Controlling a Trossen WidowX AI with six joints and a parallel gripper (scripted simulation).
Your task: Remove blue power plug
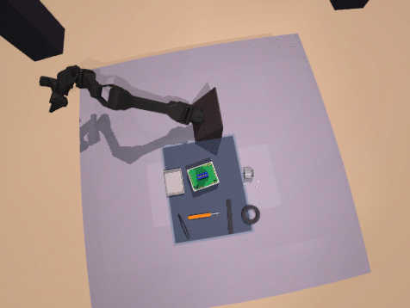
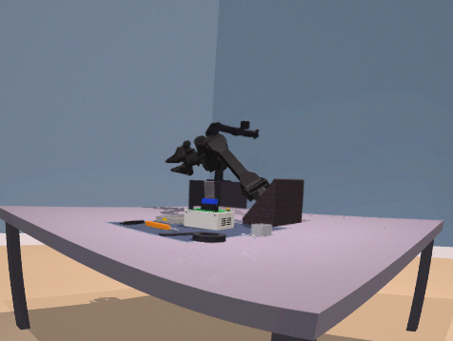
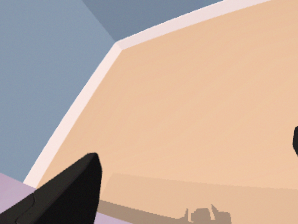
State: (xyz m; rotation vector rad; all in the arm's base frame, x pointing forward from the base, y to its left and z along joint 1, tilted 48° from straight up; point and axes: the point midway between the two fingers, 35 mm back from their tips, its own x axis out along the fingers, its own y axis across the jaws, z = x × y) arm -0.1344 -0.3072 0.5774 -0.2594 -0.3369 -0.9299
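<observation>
While socket (image 2: 209, 208) holds plug (image 1: 202, 175) (image 2: 209, 201), tray (image 1: 174, 182) (image 2: 174, 220) lies nearby.

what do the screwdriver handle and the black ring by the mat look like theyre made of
Screwdriver handle: probably plastic, going by its even, bright orange colour.
Black ring: perhaps rubber or tape, dark with little shine; the look leaves it open.
</observation>
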